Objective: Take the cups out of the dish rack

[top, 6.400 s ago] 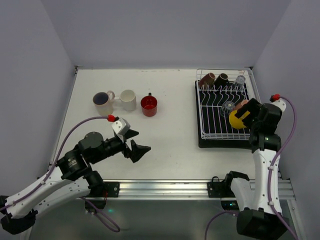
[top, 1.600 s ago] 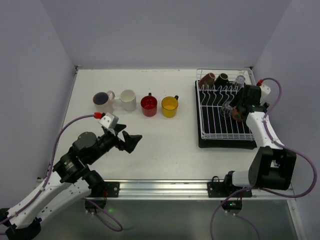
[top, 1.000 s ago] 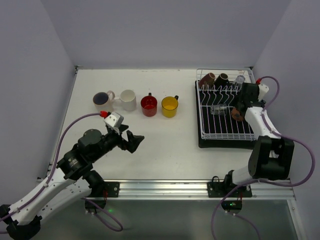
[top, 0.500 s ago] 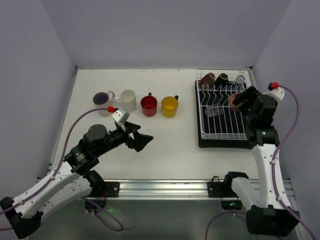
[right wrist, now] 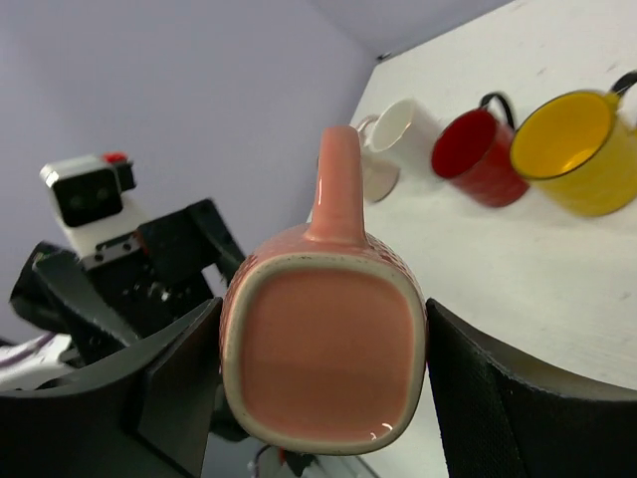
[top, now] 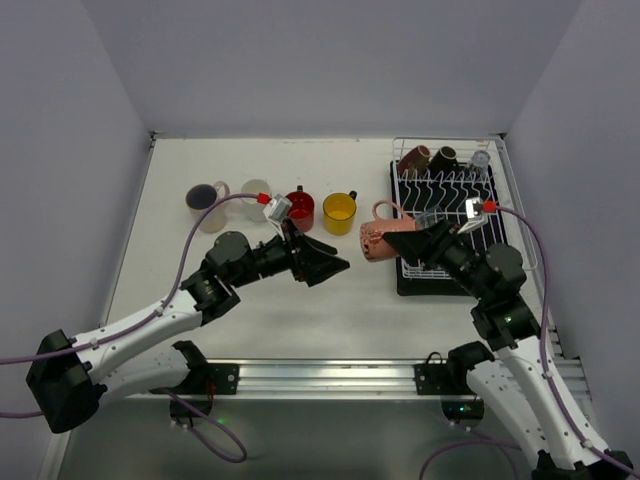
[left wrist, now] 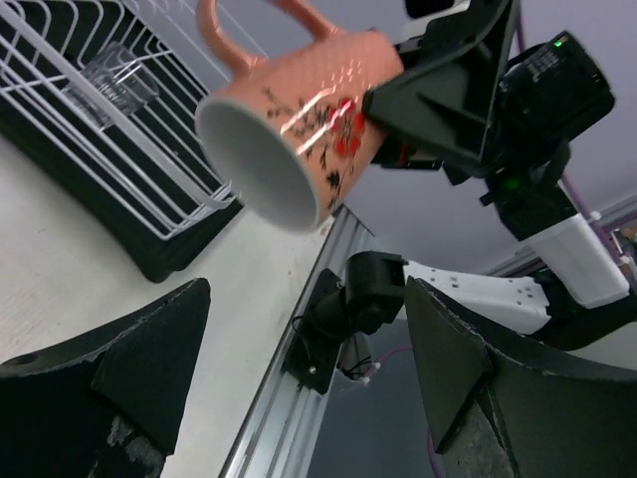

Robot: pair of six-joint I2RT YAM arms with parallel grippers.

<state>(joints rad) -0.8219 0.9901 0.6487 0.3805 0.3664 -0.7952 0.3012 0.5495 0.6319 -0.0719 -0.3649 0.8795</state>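
Observation:
My right gripper (top: pixel 405 240) is shut on a pink mug (top: pixel 378 240), held on its side in the air just left of the white wire dish rack (top: pixel 470 262). In the right wrist view the mug's base (right wrist: pixel 323 368) fills the space between my fingers (right wrist: pixel 498 398). My left gripper (top: pixel 335 268) is open and empty, pointing at the mug's mouth (left wrist: pixel 299 129) from a short way off. The rack holds a brown mug (top: pixel 415 157), a black mug (top: pixel 443 157), an upright clear glass (top: pixel 480 160) and a glass lying down (top: pixel 425 218).
On the table stand a pale mug with purple inside (top: pixel 205 197), a white mug (top: pixel 255 188), a red mug (top: pixel 300 205) and a yellow mug (top: pixel 340 207), in a row left of the rack. My left arm (top: pixel 230 265) crosses in front of them.
My right gripper has carried the pink mug from above the rack leftward, out past the rack's left edge. My left gripper has reached right toward it.

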